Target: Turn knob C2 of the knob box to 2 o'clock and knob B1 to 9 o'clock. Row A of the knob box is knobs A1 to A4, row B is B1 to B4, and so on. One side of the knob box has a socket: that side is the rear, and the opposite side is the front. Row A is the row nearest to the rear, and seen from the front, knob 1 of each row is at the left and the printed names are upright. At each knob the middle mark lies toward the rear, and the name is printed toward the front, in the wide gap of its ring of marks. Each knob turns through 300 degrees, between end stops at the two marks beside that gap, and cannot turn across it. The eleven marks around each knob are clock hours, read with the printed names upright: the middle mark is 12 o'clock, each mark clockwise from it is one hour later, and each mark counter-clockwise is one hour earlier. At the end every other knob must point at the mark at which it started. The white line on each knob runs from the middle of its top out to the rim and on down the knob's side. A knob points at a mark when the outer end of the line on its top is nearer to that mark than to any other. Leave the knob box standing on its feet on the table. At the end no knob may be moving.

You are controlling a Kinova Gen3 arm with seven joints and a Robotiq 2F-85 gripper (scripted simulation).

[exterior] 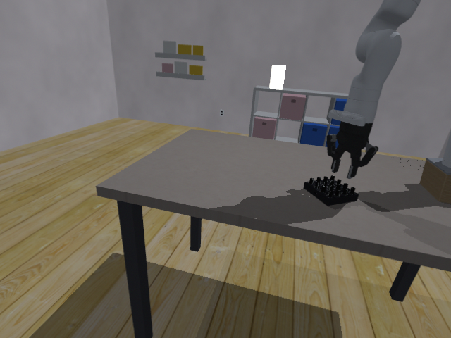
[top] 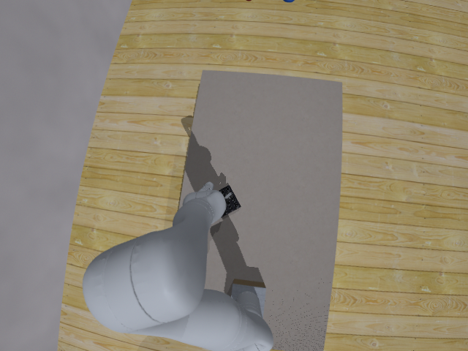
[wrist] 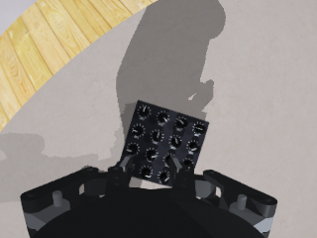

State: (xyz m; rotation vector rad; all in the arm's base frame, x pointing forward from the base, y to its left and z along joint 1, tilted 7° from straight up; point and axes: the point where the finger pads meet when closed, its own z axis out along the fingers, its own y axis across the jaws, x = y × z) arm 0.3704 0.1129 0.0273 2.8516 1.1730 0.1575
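The black knob box (top: 232, 202) (exterior: 327, 191) (wrist: 166, 141) stands on its feet on the grey table (top: 283, 151) (exterior: 204, 170) (wrist: 264, 93), near the table's left edge as seen in the overhead view. Its knobs are small dark studs, and their white lines and names are too small to read. My gripper (exterior: 343, 171) (wrist: 151, 166) hangs a short way above the box, over its near rows in the wrist view. Its fingers are apart and hold nothing. In the overhead view the arm hides the gripper and part of the box.
The arm's base stands on a wooden block (top: 247, 283) (exterior: 435, 179) on the table. A white cube shelf (exterior: 291, 116) with pink and blue bins stands by the wall behind the table. The arm's shadow lies across the table by the box.
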